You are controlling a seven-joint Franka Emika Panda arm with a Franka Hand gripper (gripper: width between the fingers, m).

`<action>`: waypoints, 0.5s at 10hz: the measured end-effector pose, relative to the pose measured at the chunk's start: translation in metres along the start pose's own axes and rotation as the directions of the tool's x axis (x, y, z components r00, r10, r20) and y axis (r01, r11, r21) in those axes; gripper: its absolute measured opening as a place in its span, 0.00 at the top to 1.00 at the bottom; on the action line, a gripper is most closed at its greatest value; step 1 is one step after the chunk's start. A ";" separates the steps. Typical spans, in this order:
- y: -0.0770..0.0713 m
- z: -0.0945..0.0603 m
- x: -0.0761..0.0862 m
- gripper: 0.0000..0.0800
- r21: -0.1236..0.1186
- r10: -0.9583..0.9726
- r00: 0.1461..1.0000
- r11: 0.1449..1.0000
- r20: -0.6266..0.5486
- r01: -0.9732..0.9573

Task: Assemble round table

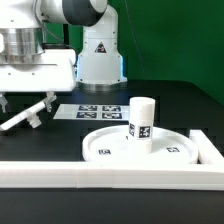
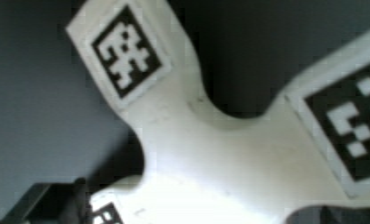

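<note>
The round disc (image 1: pixel 135 148) and the post (image 1: pixel 141 119) are white with black-and-white square tags. The cross-shaped piece (image 2: pixel 217 120) matches; the table (image 1: pixel 180 105) is black.

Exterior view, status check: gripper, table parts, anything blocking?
Gripper open, nothing held. Post upright on the round disc. Cross piece fills wrist view. Nothing blocking visible.

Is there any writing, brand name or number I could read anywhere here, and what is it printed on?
No words or numbers can be read.
Robot arm base: a dark triangular sign, too small to read.
Post, round disc, cross-shaped piece and marker board: black-and-white square tags, patterns only, not text.
</note>
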State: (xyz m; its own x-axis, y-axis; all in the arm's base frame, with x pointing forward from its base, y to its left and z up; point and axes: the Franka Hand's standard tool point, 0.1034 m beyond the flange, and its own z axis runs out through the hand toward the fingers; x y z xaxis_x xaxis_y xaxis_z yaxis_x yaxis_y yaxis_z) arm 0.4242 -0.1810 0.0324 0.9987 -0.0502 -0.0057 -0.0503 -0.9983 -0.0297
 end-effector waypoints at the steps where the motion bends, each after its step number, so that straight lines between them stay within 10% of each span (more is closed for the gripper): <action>1: 0.003 -0.001 -0.003 0.19 0.012 -0.008 1.000 1.000 0.013 0.008; 5: 0.005 0.008 -0.010 0.19 0.021 -0.014 0.999 1.000 0.035 0.013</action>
State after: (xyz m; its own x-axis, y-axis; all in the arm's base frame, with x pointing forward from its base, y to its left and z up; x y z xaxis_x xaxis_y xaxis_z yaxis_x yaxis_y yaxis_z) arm 0.4137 -0.1850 0.0246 0.9986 -0.0350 -0.0403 -0.0370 -0.9980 -0.0504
